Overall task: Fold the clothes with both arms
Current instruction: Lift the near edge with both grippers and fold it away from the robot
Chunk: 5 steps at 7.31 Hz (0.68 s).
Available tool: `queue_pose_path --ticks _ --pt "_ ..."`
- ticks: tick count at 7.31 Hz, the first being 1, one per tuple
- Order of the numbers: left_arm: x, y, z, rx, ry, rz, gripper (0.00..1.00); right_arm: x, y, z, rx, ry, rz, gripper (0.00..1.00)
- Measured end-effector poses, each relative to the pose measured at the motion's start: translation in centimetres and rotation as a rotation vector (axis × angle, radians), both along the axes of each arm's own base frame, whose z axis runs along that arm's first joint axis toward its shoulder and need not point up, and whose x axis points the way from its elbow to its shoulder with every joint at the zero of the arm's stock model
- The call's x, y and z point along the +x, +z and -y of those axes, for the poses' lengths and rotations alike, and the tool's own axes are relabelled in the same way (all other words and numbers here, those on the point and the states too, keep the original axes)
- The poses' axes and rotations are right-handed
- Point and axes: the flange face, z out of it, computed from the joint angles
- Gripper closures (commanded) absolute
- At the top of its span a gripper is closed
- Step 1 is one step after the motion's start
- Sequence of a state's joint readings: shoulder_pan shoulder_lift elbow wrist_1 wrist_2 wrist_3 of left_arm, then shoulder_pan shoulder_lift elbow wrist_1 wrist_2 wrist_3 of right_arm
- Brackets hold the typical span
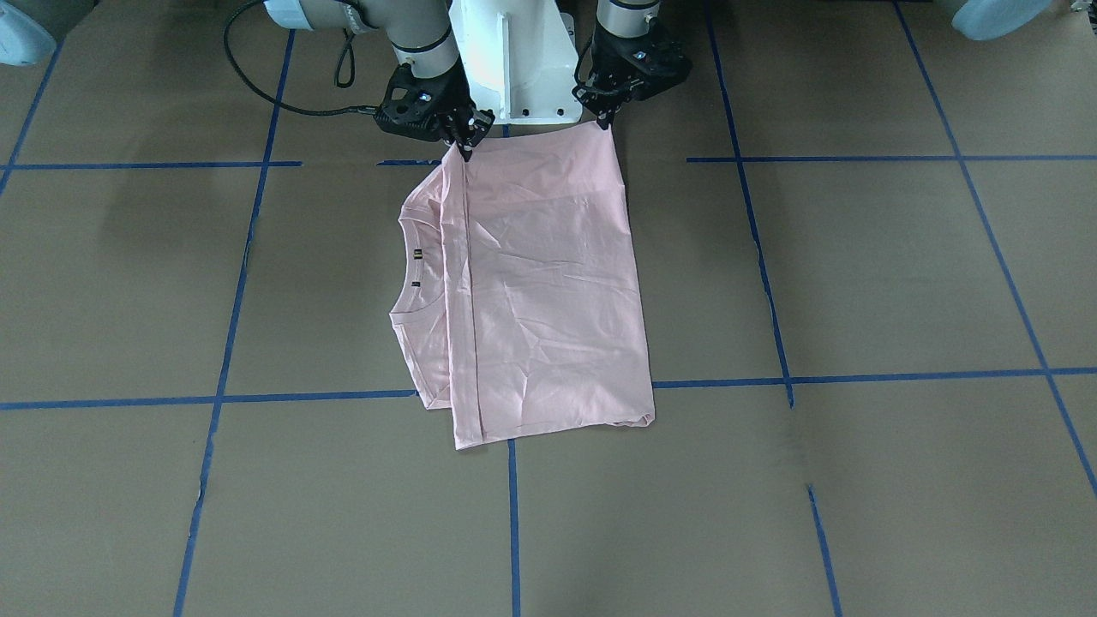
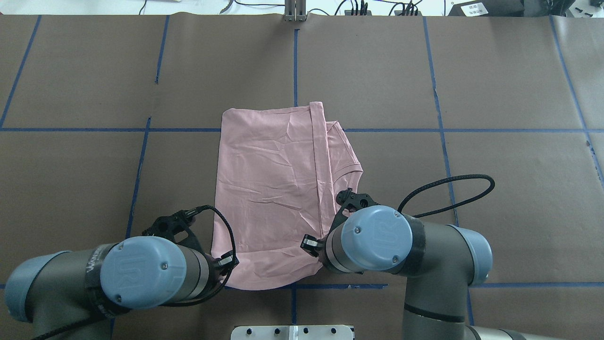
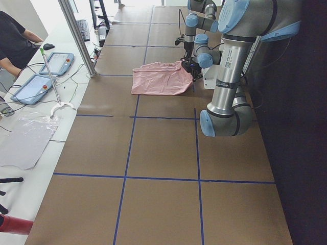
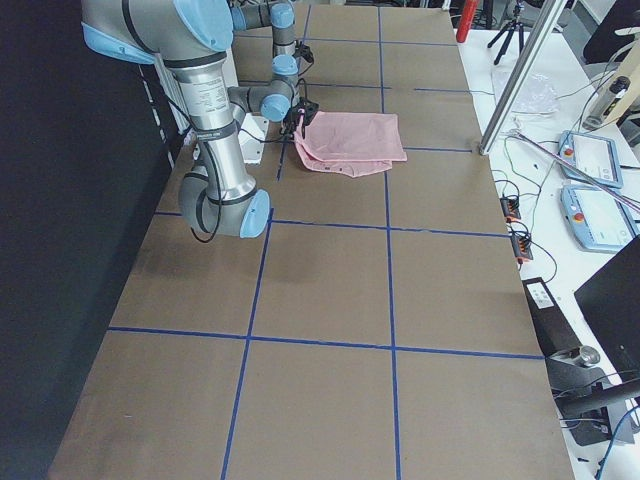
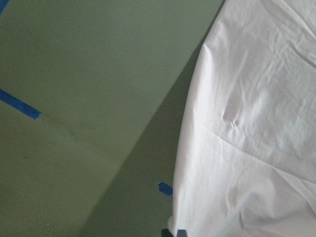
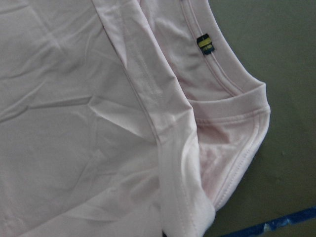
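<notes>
The light pink T-shirt (image 1: 548,291) lies folded in the middle of the front-facing frame on the brown table (image 1: 857,274). A plain top layer covers nearly all of it. Only the collar (image 1: 408,278) and a shoulder strip peek out along its left side, and a small black-and-yellow label (image 6: 205,43) sits on the collar band. At the top of that frame the arms are cut off by the edge. The left gripper (image 1: 606,122), right of the white base (image 1: 514,60), has its tips drawn narrow and pinches the shirt's upper right corner. The right gripper (image 1: 465,147) is likewise closed narrow, on the upper left corner. In the overhead view both grippers show from beneath the blue wrist caps (image 2: 141,269) at the bottom. In the side views they are too small to judge.
</notes>
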State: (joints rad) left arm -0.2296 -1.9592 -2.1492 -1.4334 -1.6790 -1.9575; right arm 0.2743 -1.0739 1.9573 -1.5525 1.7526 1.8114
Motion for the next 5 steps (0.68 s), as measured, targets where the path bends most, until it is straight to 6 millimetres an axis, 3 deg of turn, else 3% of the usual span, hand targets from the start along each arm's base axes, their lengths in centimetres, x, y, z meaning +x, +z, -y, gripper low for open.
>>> queue_pose_path --ticks 2,5 --pt "0.2 0.3 4.6 0.049 -0.05 -0.041 1.0 0.1 0.3 3.1 0.015 0.043 0.017 1.0" --pt "1.2 2.4 10.3 0.081 -0.134 -0.109 1.0 -0.9 1.4 8.4 0.034 0.118 0.075 1.0"
